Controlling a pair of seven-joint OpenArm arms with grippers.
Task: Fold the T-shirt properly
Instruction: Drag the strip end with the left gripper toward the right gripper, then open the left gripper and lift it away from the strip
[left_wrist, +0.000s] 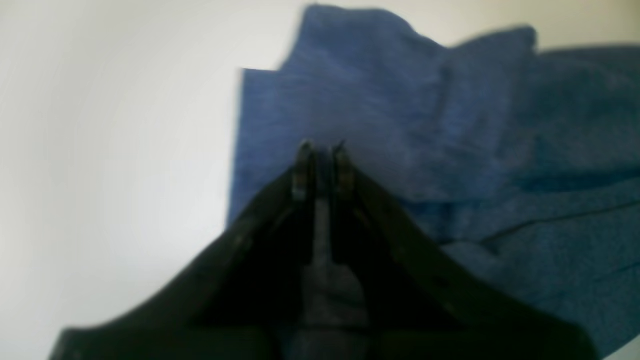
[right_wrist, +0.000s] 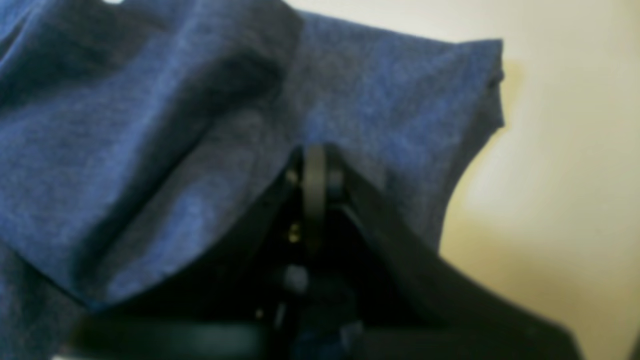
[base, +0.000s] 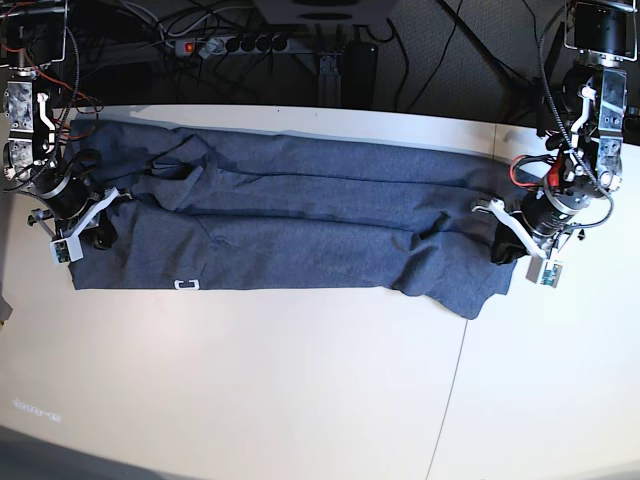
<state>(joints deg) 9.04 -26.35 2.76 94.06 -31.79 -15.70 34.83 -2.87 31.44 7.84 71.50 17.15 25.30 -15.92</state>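
The blue-grey T-shirt (base: 300, 200) lies across the white table (base: 300, 380) as a long, creased band, plain side up. My right gripper (base: 95, 225) is at its left end. In the right wrist view that gripper (right_wrist: 315, 150) is shut, and the shirt (right_wrist: 150, 125) drapes off its tips. My left gripper (base: 500, 243) is at the shirt's right end. In the blurred left wrist view its jaws (left_wrist: 322, 150) stand almost together over the shirt's edge (left_wrist: 400, 100). The white lettering is hidden.
A small white label (base: 186, 284) shows on the shirt's near edge. A power strip (base: 230, 44) and cables lie behind the table's far edge. A seam (base: 455, 380) runs through the tabletop at front right.
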